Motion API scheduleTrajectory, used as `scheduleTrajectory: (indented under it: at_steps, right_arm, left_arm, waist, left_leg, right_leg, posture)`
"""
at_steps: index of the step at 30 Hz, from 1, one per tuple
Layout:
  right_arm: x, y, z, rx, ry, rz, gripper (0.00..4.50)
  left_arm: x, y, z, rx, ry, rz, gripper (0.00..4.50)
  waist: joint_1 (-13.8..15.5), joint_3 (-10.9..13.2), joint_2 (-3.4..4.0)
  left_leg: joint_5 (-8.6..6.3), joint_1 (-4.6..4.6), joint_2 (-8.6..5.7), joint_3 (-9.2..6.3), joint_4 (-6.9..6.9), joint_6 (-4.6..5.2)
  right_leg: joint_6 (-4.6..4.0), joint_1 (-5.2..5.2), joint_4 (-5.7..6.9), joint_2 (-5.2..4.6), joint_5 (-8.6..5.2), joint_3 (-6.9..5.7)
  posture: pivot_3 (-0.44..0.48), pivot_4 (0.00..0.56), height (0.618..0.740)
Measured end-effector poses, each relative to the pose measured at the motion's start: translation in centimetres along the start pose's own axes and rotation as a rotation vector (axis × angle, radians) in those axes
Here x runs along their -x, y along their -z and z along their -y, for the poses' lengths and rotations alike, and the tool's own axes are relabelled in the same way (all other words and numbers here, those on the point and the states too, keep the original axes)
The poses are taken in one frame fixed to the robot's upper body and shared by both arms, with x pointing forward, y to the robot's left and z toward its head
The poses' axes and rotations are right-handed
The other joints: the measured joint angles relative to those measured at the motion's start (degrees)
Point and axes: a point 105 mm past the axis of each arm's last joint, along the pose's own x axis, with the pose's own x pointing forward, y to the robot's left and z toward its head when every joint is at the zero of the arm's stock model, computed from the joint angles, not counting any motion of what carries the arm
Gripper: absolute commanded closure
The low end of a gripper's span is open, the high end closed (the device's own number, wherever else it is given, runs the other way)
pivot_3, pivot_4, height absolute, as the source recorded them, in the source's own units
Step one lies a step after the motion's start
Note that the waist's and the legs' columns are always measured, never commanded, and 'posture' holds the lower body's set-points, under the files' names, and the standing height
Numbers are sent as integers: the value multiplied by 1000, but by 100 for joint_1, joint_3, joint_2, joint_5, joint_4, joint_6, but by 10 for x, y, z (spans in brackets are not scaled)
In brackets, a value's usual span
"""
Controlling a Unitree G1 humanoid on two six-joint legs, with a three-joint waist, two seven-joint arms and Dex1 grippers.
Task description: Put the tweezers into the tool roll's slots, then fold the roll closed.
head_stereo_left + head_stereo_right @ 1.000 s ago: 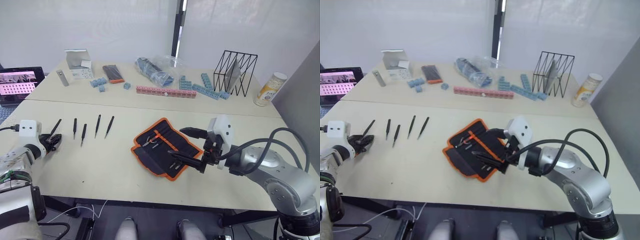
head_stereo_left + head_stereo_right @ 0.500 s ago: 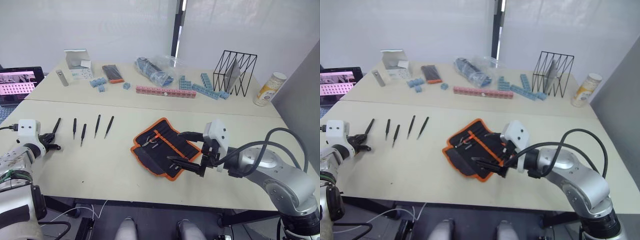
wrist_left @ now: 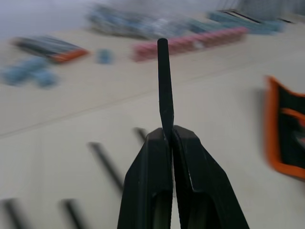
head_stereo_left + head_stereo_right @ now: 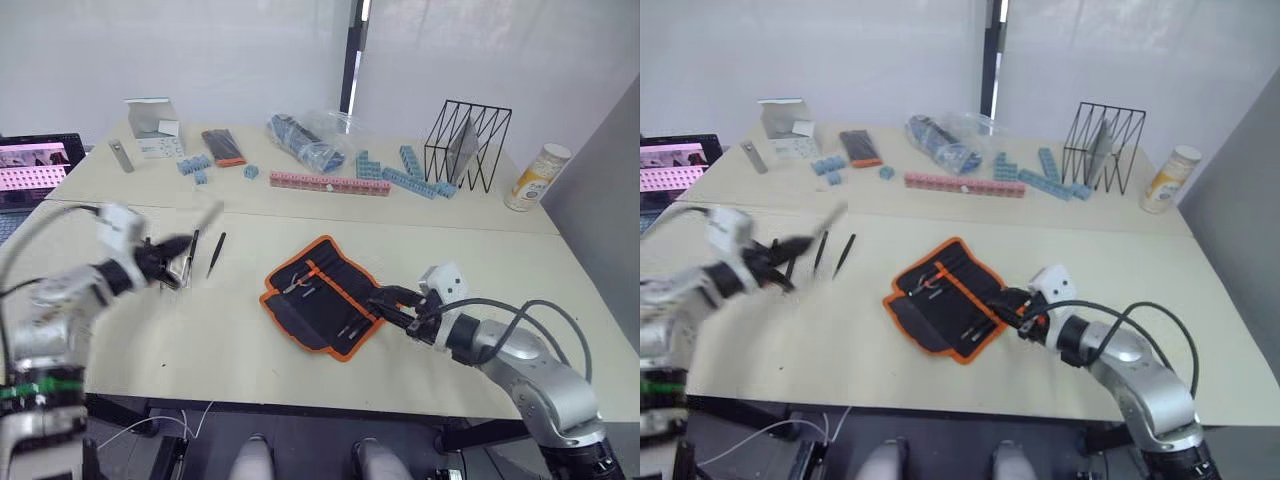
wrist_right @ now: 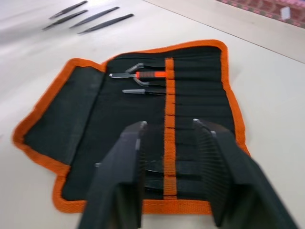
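My left gripper (image 3: pixel 170 134) is shut on one of the tweezers (image 3: pixel 164 86), which sticks straight out past the fingertips. In the head view it (image 4: pixel 180 246) hovers above the table, over the other black tweezers (image 4: pixel 217 253) lying in a row left of the roll. The tool roll (image 4: pixel 320 295), black with orange trim, lies open and flat at the table's middle. An orange-handled tool (image 5: pixel 150 74) sits in one of its slots. My right gripper (image 5: pixel 170 125) hangs low over the roll's right edge, fingers (image 5: pixel 126 162) apart with nothing between them.
Along the back of the table stand a black wire rack (image 4: pixel 470 140), pink and blue blocks (image 4: pixel 330 182), a plastic bag (image 4: pixel 310 140), a white box (image 4: pixel 155 125) and a black-and-orange flat pack (image 4: pixel 225 147). A yellow canister (image 4: pixel 540 178) is far right, a laptop (image 4: pixel 35 165) far left.
My left gripper closed on a tweezer, lifted it and swung right toward the roll. My right gripper drew back to the roll's right edge and its fingers narrowed.
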Motion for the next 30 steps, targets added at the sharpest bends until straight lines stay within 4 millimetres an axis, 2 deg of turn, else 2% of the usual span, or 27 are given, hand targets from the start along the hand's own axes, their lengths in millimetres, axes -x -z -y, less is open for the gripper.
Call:
scheduleTrajectory:
  at_steps: [2, 5, 9, 12, 19, 24, 30]
  right_arm:
    - [-6, 7, -1, -9, 5, -4, 4463]
    - [-16, 22, -1, -24, 13, -22, 4463]
    - [-31, 27, 5, -26, 54, -42, 4463]
    - [-34, 37, 12, -41, 89, -75, 4463]
    - [-38, 42, 12, -59, 144, -98, 4463]
    - [-37, 43, 10, -62, 174, -107, 4463]
    - [-38, 43, 8, -59, 215, -112, 4463]
  left_arm:
    - [-7, -8, 25, 1, 92, -12, 4500]
    - [-13, -14, 54, -3, 186, -40, 4500]
    - [-12, 4, 80, 20, 255, -177, 4500]
    - [-11, 6, 98, 18, 304, -241, 4500]
    - [-19, 7, 99, 4, 245, -382, 4500]
    - [-26, 18, 98, -4, 210, -462, 4500]
    - [-47, 10, 97, -16, 187, -490, 4500]
  waist:
    - [-37, 0, 0]
    - [-79, 2, 9]
    - [-144, 5, 13]
    - [-118, 5, 13]
    - [-123, 6, 14]
    - [-127, 6, 13]
    - [-117, 5, 12]
  left_leg:
    - [0, 3, 1, 0, 6, 0]
    - [0, 5, -1, 1, 24, 0]
    - [0, 2, -1, 1, 42, 1]
    - [-1, -1, -1, 0, 47, 1]
    - [-3, -4, -3, 0, 61, 1]
    - [-3, -4, -3, 0, 61, 1]
    - [-13, -4, -4, 0, 64, -15]
  right_leg:
    - [-8, 1, -1, 1, -5, 2]
    - [-26, 10, -3, 0, -16, 10]
    - [-26, 11, -1, 2, -14, 15]
    - [-26, 13, -2, 2, -15, 16]
    - [-25, 15, -3, 4, -15, 20]
    - [-25, 15, -4, 4, -15, 21]
    - [-25, 17, -5, 4, -15, 22]
  posture:
    - [0, 150, 740]
    - [0, 150, 740]
    - [0, 150, 740]
    - [0, 150, 740]
    - [0, 150, 740]
    - [0, 150, 740]
    - [0, 150, 740]
